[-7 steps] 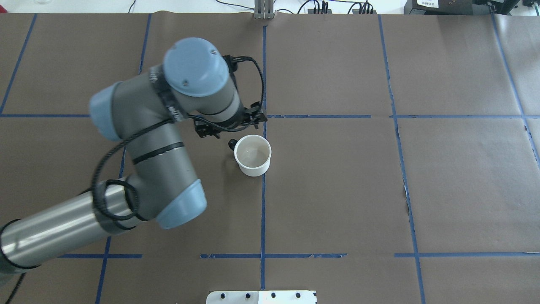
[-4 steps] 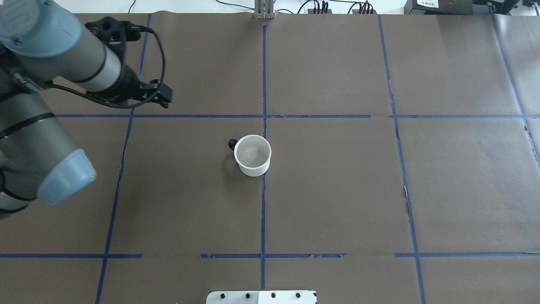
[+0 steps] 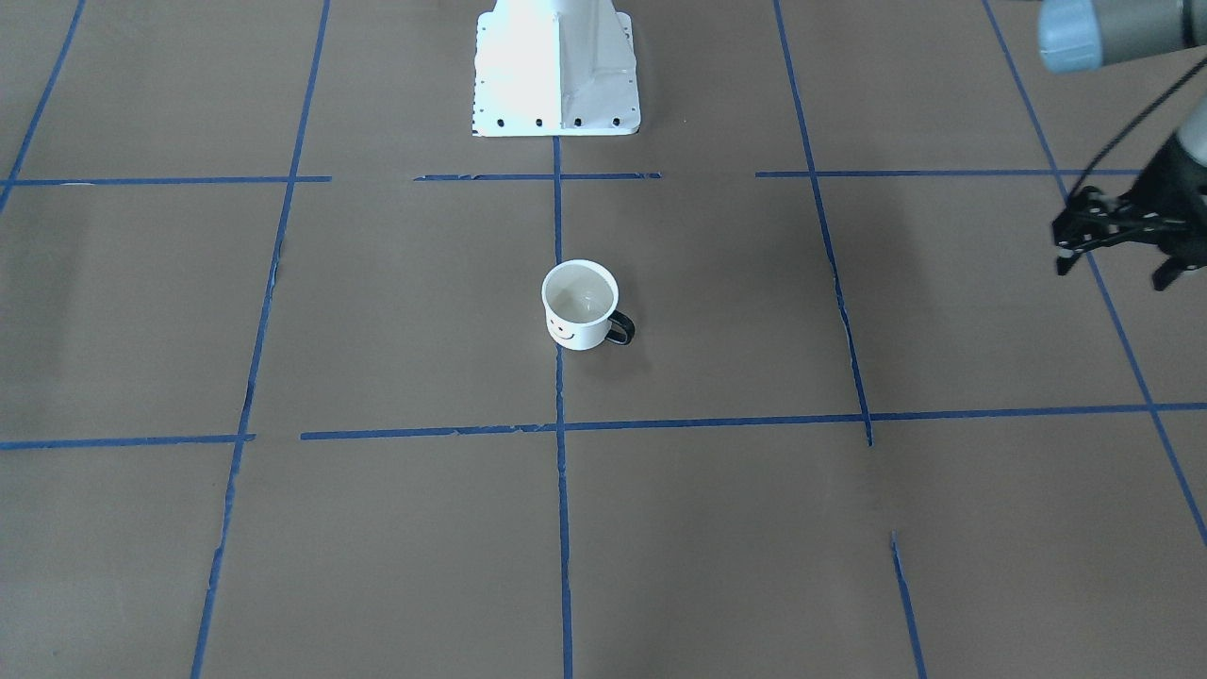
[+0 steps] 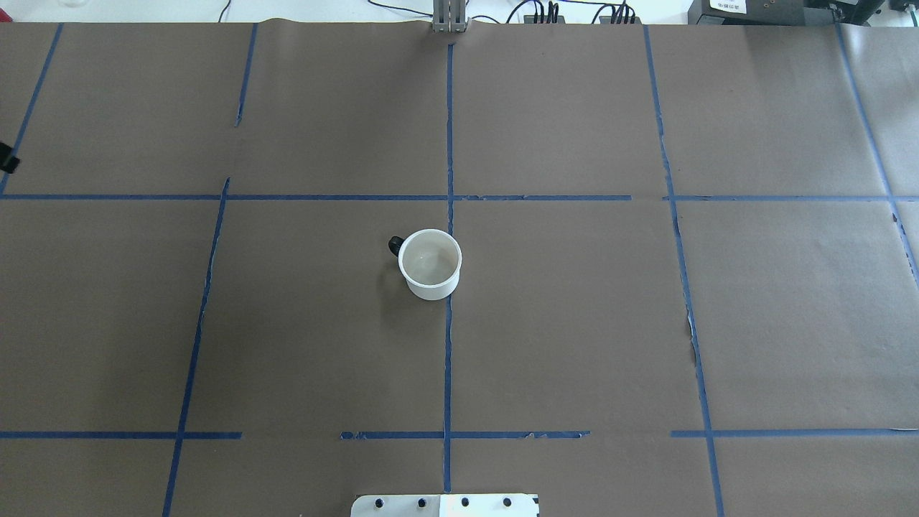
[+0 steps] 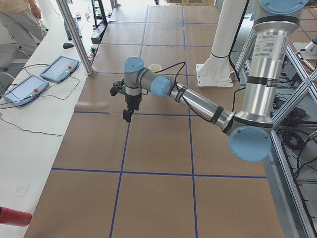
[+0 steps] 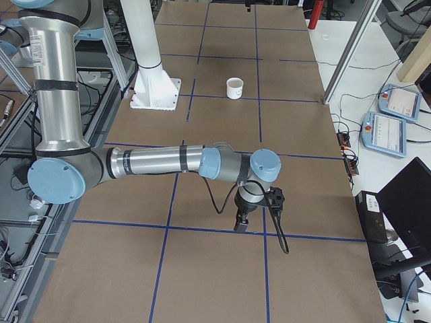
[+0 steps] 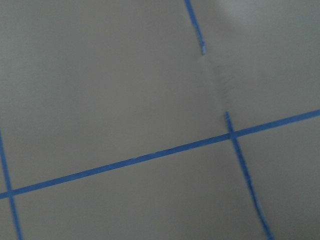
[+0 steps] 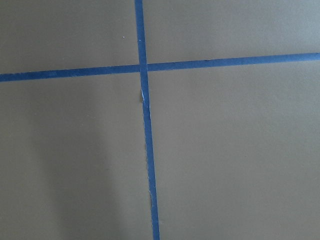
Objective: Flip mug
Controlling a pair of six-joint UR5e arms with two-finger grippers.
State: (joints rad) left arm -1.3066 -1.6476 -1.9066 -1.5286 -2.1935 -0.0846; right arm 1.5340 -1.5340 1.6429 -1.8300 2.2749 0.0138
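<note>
The small white mug [image 4: 430, 263] stands upright, mouth up, near the middle of the brown table. The front view shows its black smiley and its dark handle [image 3: 620, 328]. The mug also shows in the front view [image 3: 580, 306] and small in the side views [image 5: 155, 67] [image 6: 234, 88]. My left gripper [image 3: 1113, 272] is open and empty, far off to the mug's side above the table. It also shows in the left view [image 5: 127, 116]. My right gripper [image 6: 241, 223] hangs over a tape crossing far from the mug. It is open.
Blue tape lines [image 4: 448, 143] divide the brown paper into squares. The white robot base plate [image 3: 556, 66] stands at the robot's edge of the table. Control tablets [image 5: 59, 68] lie on the white bench beyond the far edge.
My left arm has swung away from the mug to the left, almost out of the overhead view. The mug has not moved.
</note>
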